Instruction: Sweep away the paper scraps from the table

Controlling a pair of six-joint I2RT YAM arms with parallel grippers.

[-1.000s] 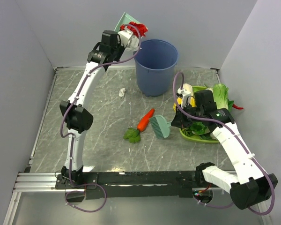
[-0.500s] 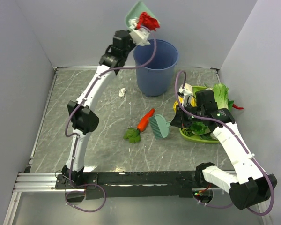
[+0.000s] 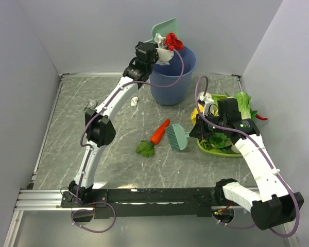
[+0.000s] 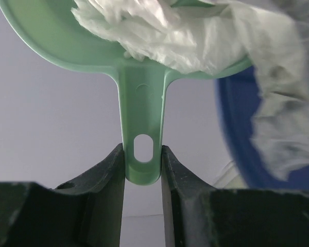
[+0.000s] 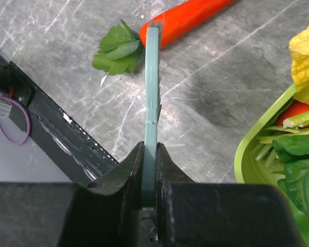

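My left gripper (image 3: pixel 155 53) is shut on the handle of the teal dustpan (image 3: pixel 164 27), held high and tilted over the blue bucket (image 3: pixel 172 74). White and red paper scraps (image 3: pixel 168 41) hang at the pan's lip above the bucket's mouth. In the left wrist view my left gripper (image 4: pixel 142 164) clamps the dustpan (image 4: pixel 67 36), with white paper (image 4: pixel 185 36) spilling towards the bucket (image 4: pixel 237 118). One white scrap (image 3: pixel 135 101) and a greyish one (image 3: pixel 90 104) lie on the table (image 3: pixel 67 144). My right gripper (image 3: pixel 194 135) is shut on the teal brush (image 3: pixel 176 138); it also shows in the right wrist view (image 5: pixel 149 170).
An orange carrot (image 3: pixel 159 132) with green leaves (image 3: pixel 144 148) lies mid-table, just beyond the brush head (image 5: pixel 152 77). A green tray (image 3: pixel 216 150) of vegetables sits at the right, under my right arm. Grey walls enclose the table.
My left arm has swung the dustpan rightwards from above the back wall to over the bucket, tilting it. The greyish scraps on the left have come into view. My right arm is nearly still.
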